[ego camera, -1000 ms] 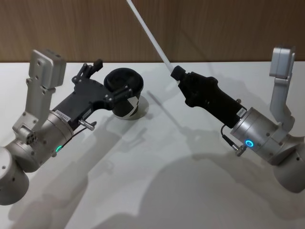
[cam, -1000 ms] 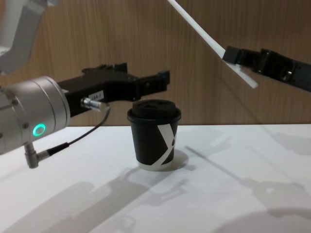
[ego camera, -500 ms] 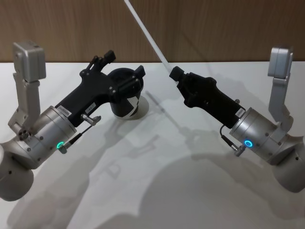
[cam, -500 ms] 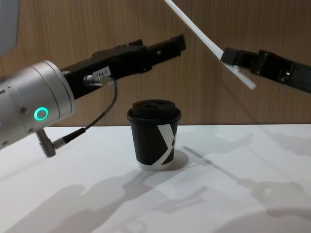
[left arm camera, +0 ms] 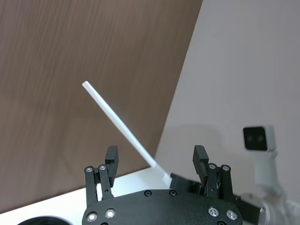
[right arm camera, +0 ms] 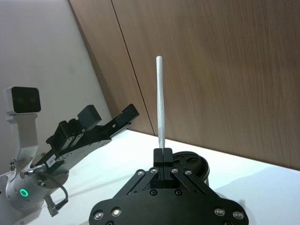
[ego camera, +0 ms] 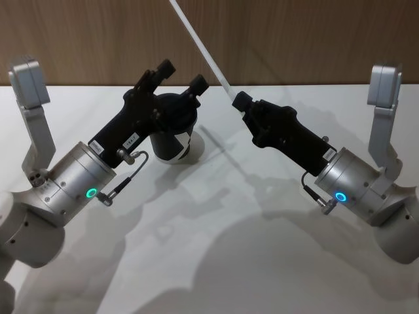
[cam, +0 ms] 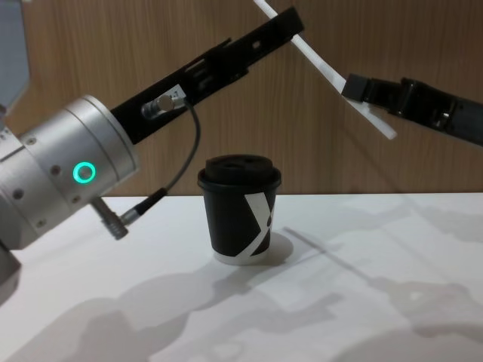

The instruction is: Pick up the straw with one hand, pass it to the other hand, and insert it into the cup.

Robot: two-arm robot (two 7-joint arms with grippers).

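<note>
One straw (ego camera: 200, 40), pinched by the right gripper (ego camera: 239, 101), with the left gripper (ego camera: 182, 73) facing it.
The right gripper grips the straw near its lower end. The straw slants up and away toward the robot's left, above the cup (ego camera: 171, 147). The left gripper, fingers spread, is nearer the cup, and the straw lies just ahead of its gap.

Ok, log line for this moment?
right tool: shut on straw, tilted up | left tool: open, near straw | cup: upright, lidded
</note>
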